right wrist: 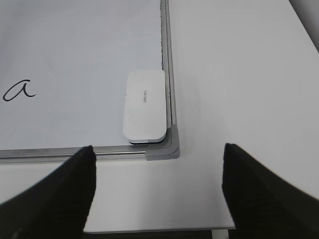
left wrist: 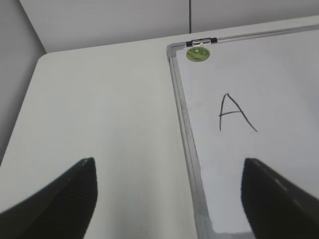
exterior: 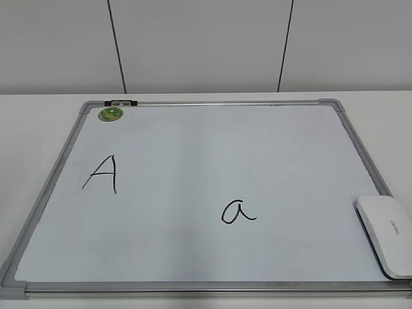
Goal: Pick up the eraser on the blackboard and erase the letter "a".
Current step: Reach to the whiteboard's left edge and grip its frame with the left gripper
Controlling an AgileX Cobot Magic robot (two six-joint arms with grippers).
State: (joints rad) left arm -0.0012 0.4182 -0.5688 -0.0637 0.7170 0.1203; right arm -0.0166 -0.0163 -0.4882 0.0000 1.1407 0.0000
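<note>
Exterior view shows the blackboard [exterior: 193, 161] lying flat on a pale table [exterior: 38, 129], and neither arm appears in that view. Taking the board as the landmark, the eraser [exterior: 386, 235] rests in its near right corner, long side running along the right frame rail, most likely parked there so the writing area is free and the right arm has it within reach. The letter "a" [exterior: 238, 211] sits in the near half of the board, a little right of centre and well apart from the eraser; a taller capital "A" [exterior: 103, 174] stands in the left half, and a round green sticker [exterior: 111, 114] marks the far left corner. The right gripper [right wrist: 157, 191] hovers off the board's near right corner with its dark fingers spread wide and nothing between them, the eraser lying just ahead of them. The left gripper [left wrist: 169, 194] is likewise spread wide and empty, held high and clear of the board. The board is a smooth, faintly glossy pale sheet in a thin silvery metal frame with grey plastic corner caps. The eraser is a smooth white rounded-rectangular block with small grey lettering and a thin dark layer underneath.
</note>
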